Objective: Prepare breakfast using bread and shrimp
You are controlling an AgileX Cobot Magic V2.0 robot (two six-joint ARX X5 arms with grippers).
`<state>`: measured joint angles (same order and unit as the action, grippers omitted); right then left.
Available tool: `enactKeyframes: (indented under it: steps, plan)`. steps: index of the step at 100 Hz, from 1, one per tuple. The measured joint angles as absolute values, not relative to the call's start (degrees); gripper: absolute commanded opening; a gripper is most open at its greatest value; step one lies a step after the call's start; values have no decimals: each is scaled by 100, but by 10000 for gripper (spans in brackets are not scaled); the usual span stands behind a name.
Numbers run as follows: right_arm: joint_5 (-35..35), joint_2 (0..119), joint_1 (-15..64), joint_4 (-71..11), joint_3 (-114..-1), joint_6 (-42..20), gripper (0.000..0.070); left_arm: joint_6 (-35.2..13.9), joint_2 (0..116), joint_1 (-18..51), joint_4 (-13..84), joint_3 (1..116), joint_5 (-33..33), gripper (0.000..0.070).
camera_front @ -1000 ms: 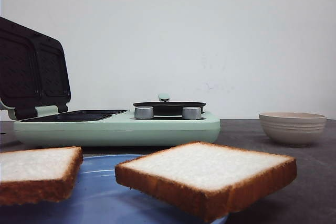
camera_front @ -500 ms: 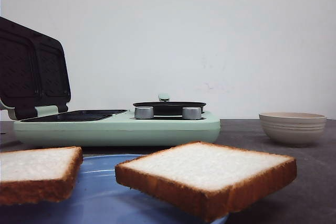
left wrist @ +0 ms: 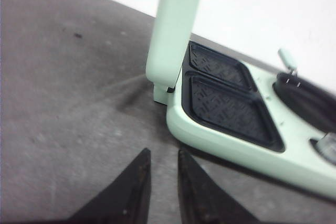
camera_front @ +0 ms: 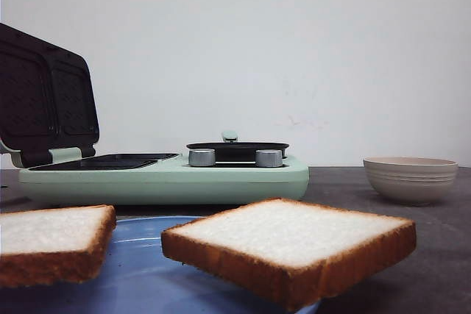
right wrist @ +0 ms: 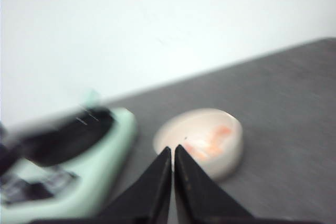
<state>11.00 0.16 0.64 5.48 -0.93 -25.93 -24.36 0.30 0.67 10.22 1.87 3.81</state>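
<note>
Two slices of white bread, one at the left [camera_front: 53, 243] and one at the right [camera_front: 291, 245], lie on a blue plate [camera_front: 140, 273] close to the front camera. Pink-orange shrimp [right wrist: 211, 141] lie in a beige bowl [right wrist: 229, 156], which also shows at the right of the front view [camera_front: 410, 179]. My right gripper [right wrist: 172, 150] is shut and empty, hovering just short of the bowl; that view is blurred. My left gripper [left wrist: 162, 153] is slightly open and empty, above the dark table beside the sandwich maker's corner. Neither gripper shows in the front view.
A mint-green sandwich maker [camera_front: 165, 178] stands behind the plate, its lid [camera_front: 45, 101] open and upright, its dark grill plates [left wrist: 226, 95] bare. A small black pan [camera_front: 237, 149] sits on its right half. The table [left wrist: 63, 108] is dark grey.
</note>
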Motion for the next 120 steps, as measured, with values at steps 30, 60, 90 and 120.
enactKeyframes:
  steps: [30,60,90,120]
  plan:
    - [1577,888,64,-397,-1678,-2637,1,-2740,827,67,917,1282,926,4]
    - [2399,2504,64,-659,-3072,-2134,94,-2023,2665,97,1525,3247,928,29]
    - [2836,2797,141,-1293,-3114,-2150,377,-2189,2703,106,2397,3457,1260,318]
    - [2982,2786,443,-1780,-3114,-2324,388,-2495,3815,106,3859,3990,2244,325]
